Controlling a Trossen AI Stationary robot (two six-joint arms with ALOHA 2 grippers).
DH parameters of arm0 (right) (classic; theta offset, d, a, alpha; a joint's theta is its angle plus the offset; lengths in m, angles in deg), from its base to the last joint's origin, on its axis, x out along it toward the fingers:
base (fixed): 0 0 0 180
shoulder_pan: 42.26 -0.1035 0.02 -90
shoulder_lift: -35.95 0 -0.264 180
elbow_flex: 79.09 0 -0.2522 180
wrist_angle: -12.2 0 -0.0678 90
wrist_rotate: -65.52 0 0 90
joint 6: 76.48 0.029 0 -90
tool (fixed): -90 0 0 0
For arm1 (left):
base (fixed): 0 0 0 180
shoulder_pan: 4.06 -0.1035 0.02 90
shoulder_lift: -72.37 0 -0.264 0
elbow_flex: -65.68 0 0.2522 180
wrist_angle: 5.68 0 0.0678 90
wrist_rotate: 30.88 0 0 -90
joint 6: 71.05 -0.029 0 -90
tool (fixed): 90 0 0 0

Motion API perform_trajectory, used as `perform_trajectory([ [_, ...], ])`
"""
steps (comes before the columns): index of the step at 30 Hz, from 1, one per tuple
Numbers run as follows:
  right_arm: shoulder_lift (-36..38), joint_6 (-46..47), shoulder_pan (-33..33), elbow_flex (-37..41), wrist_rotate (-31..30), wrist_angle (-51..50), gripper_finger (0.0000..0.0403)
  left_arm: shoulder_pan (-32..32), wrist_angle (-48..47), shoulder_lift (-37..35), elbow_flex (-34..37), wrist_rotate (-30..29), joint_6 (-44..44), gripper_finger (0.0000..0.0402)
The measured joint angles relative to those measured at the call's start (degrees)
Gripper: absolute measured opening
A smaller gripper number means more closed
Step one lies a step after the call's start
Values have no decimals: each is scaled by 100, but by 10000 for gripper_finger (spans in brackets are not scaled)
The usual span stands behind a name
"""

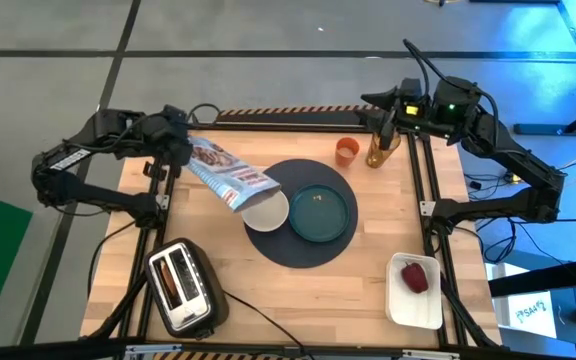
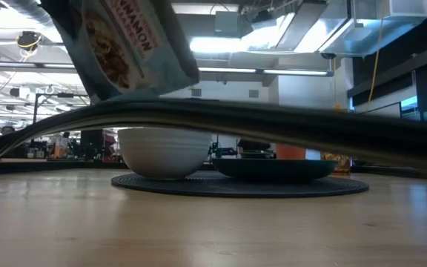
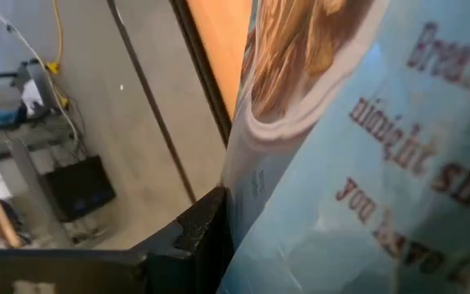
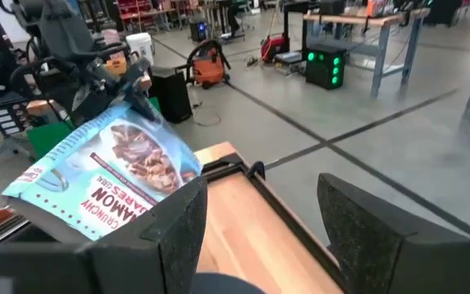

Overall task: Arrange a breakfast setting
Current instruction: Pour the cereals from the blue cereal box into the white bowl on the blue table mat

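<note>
My left gripper (image 1: 180, 150) is shut on a light-blue cereal bag (image 1: 230, 175), which slants from the gripper toward the small white bowl (image 1: 266, 210). The bowl and the teal plate (image 1: 321, 213) rest on the dark round mat (image 1: 303, 250). The small orange cup (image 1: 347, 150) stands on the table beyond the mat. My right gripper (image 4: 259, 192) is open above an amber bottle (image 1: 380, 152) at the far right. The red fruit (image 1: 415, 277) lies in the white tray (image 1: 408, 310). The spoon and the ring-shaped bread are not in view. My left gripper holds the cereal bag by its end farthest from the bowl (image 1: 198, 152). One dark finger (image 3: 198, 233) lies against the bag's edge; the other is hidden behind the bag. The bag is lifted clear of the table (image 2: 117, 44) and tilts down, its other end (image 1: 260, 190) over the bowl's rim.
A silver-black toaster (image 1: 180, 285) stands at the near left, and its dark cable (image 2: 273, 122) crosses the low view. The white tray sits at the near right corner. Bare wood lies between the toaster and the tray.
</note>
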Motion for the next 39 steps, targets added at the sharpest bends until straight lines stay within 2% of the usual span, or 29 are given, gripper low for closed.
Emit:
perform_trajectory([
  [7, 2, 2, 0, 0, -4, -78, 225, -2, 7, 274, 0, -498, -637, 145],
  [16, 4, 0, 0, 0, -15, -163, 225, 16, 81, 550, 0, -673, -1271, 145],
  [22, 4, -9, 0, 0, -21, -282, 225, 241, 247, 631, 0, -1084, -1529, 145],
  [39, 4, -42, 0, 0, -153, -375, 225, 1025, 765, 935, 0, -1614, -2515, 145],
])
